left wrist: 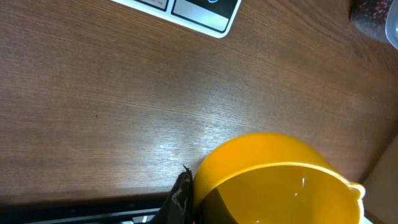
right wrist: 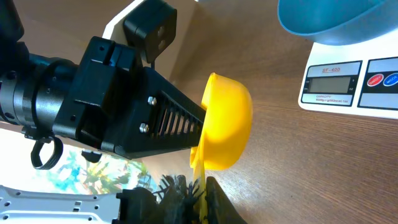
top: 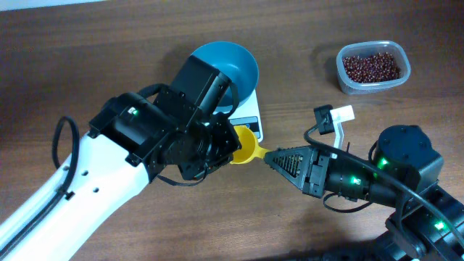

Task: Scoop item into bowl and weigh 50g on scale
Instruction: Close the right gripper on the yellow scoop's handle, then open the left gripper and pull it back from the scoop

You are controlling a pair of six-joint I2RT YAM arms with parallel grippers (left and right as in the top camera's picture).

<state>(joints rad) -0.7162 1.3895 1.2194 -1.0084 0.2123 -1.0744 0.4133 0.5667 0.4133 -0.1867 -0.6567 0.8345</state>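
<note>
The teal-blue bowl (top: 230, 64) stands on the white scale (top: 249, 119). Both also show in the right wrist view, the bowl (right wrist: 329, 18) above the scale (right wrist: 348, 84). The red-brown beans (top: 371, 67) lie in a clear tub at the back right. A small yellow scoop (top: 245, 147) hangs just in front of the scale, held from both sides. My right gripper (top: 270, 157) is shut on its handle (right wrist: 200, 183). My left gripper (top: 228, 141) pinches the wall of its cup (left wrist: 273, 180), one finger (left wrist: 180, 198) outside. The cup looks empty.
The clear tub (top: 346, 81) stands apart from the scale, to its right. A white bracket sticks up from the right arm. The left arm's white body (top: 80, 188) covers the front left of the wooden table (top: 87, 58).
</note>
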